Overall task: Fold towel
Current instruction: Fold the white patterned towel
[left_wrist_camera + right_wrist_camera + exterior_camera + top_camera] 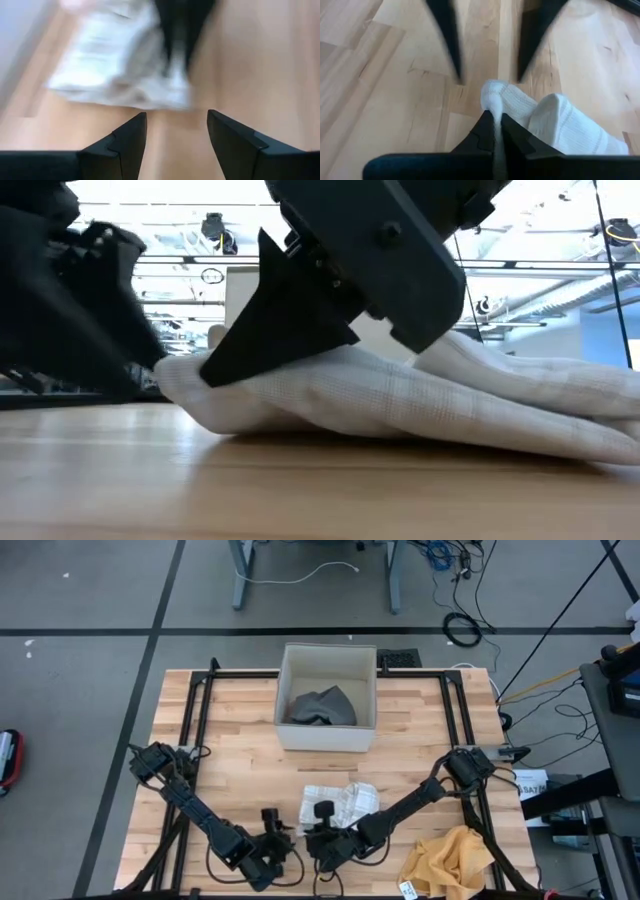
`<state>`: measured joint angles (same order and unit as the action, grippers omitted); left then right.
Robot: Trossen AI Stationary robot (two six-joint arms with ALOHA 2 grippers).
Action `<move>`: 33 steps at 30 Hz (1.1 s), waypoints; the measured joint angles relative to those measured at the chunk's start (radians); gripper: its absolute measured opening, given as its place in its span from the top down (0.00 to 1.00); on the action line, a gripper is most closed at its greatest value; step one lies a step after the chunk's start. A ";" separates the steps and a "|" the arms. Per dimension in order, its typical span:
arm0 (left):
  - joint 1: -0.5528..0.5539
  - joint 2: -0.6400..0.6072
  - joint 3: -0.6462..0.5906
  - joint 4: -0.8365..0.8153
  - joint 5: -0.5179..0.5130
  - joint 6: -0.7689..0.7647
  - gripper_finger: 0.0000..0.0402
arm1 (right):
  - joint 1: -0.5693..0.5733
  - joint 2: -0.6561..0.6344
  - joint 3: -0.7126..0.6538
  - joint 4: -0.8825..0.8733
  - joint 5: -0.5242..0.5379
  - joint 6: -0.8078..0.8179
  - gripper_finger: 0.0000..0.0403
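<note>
Right up close in the low view, the right gripper [215,370] comes down onto the near corner of the white towel [420,400], which sits crumpled on the wooden table [300,480]. From its own wrist cam you can see the two dark fingers [482,132] pinched tight together with a fold of the towel's edge caught between them, so it's got hold of the cloth. From above, the towel [340,802] lies near the front-middle of the table, and the right gripper [322,840] is at the towel's front-left corner. Left gripper [272,845] is just beside it on the table, fingers [127,142] about half open with nothing in them, pointing at the towel's edge but not touching it as far as I can tell. Behind the towel there's a white bin [327,697] with a grey cloth [322,706] in it, and a yellow cloth [452,858] sits at the front-right corner of the table.
</note>
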<state>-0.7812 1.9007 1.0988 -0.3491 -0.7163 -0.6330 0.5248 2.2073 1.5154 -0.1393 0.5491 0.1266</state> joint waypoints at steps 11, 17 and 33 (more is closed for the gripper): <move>0.003 0.000 0.000 0.074 -0.054 0.101 0.46 | 0.006 -0.001 0.000 -0.002 0.003 0.026 0.99; 0.017 0.011 0.001 0.078 -0.005 0.100 0.46 | 0.006 -0.001 0.000 -0.002 0.004 0.030 0.99; 0.042 0.051 0.000 0.117 -0.076 0.241 0.91 | 0.005 -0.004 0.000 -0.017 0.002 0.070 0.98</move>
<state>-0.7394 1.9514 1.0992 -0.2317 -0.7925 -0.3921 0.5301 2.2036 1.5158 -0.1562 0.5516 0.1961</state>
